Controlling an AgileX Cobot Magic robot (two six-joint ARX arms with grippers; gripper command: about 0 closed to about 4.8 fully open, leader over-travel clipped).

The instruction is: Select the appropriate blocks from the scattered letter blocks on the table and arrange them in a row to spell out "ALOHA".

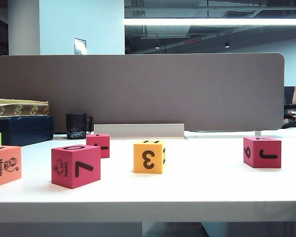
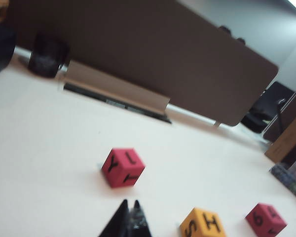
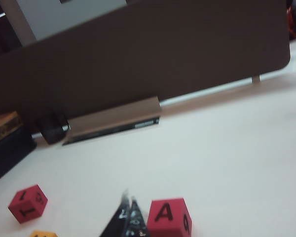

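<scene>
Low in each wrist view, the left pincer (image 2: 129,217) and right pincer (image 3: 128,217) are closed with nothing held. Across the white counter (image 1: 207,182) sit the blocks: orange block (image 1: 5,165) far left, pink block with 7 (image 1: 75,166), smaller-looking pink block (image 1: 98,145) behind, yellow block (image 1: 149,156) centre, pink J block (image 1: 262,152) right.
</scene>
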